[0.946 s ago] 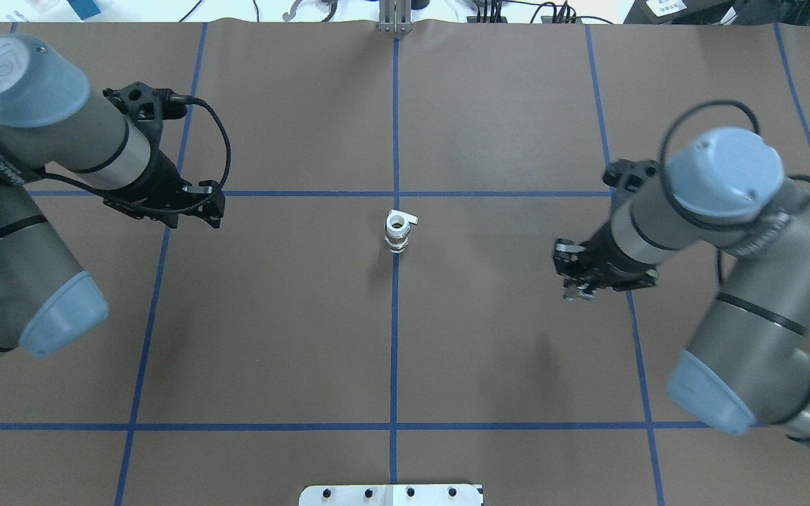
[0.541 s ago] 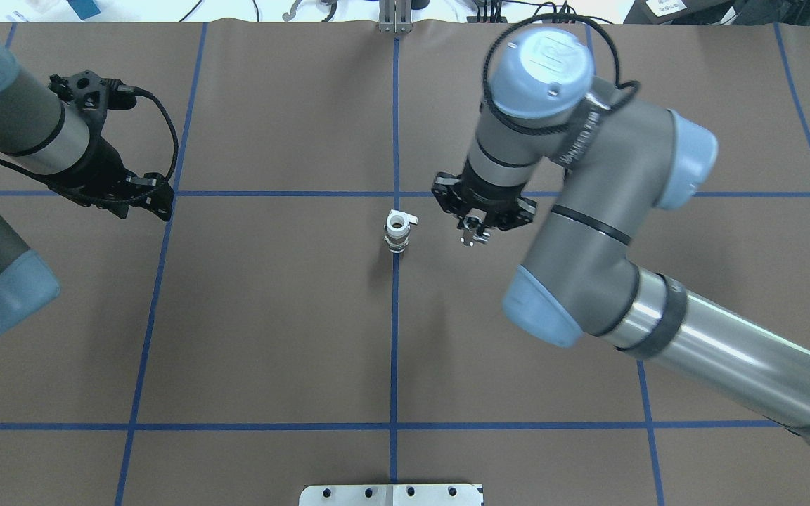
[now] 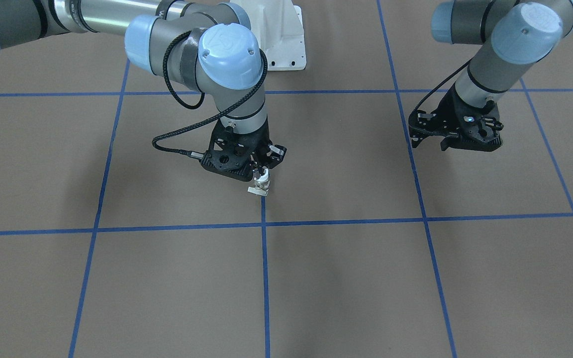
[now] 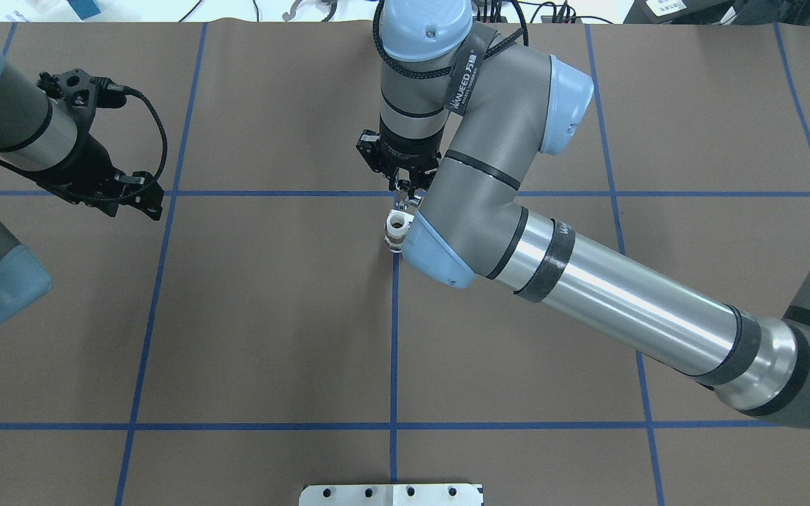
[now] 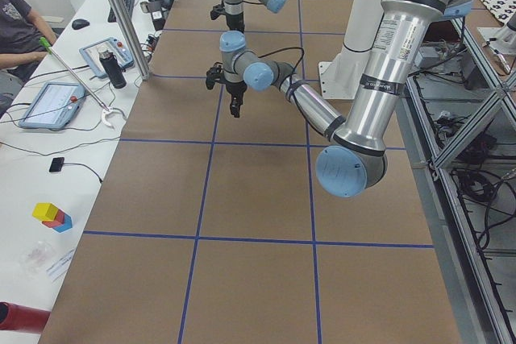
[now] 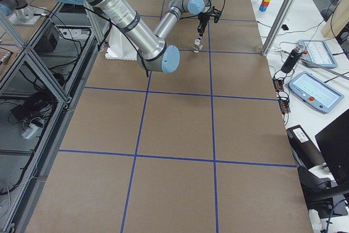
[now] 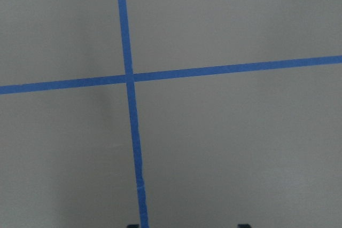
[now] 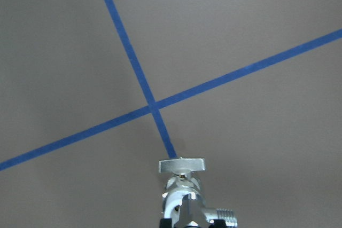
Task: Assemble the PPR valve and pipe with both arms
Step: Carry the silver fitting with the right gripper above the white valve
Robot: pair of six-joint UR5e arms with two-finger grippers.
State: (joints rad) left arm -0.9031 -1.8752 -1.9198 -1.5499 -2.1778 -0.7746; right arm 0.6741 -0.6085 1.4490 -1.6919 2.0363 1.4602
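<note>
The PPR valve (image 4: 396, 226), white with a round open collar, stands on the middle blue tape line; my right arm's elbow covers part of it. It also shows in the front view (image 3: 257, 189). My right gripper (image 4: 405, 195) is shut on the small chrome pipe (image 8: 184, 193) and holds it just above and beyond the valve, close to the collar. I cannot tell whether pipe and valve touch. In the front view the pipe (image 3: 263, 175) hangs right over the valve. My left gripper (image 4: 154, 204) is open and empty, far off to the left above the table.
Blue tape lines (image 4: 395, 337) divide the brown table into squares. A silver plate with holes (image 4: 391, 494) lies at the near edge. The robot's white base (image 3: 286, 44) stands at the near edge. Desks with tablets (image 6: 316, 88) line the far side.
My right arm has swung from the right side to the centre with the pipe, ending over the valve. My left gripper has drawn back to the left.
</note>
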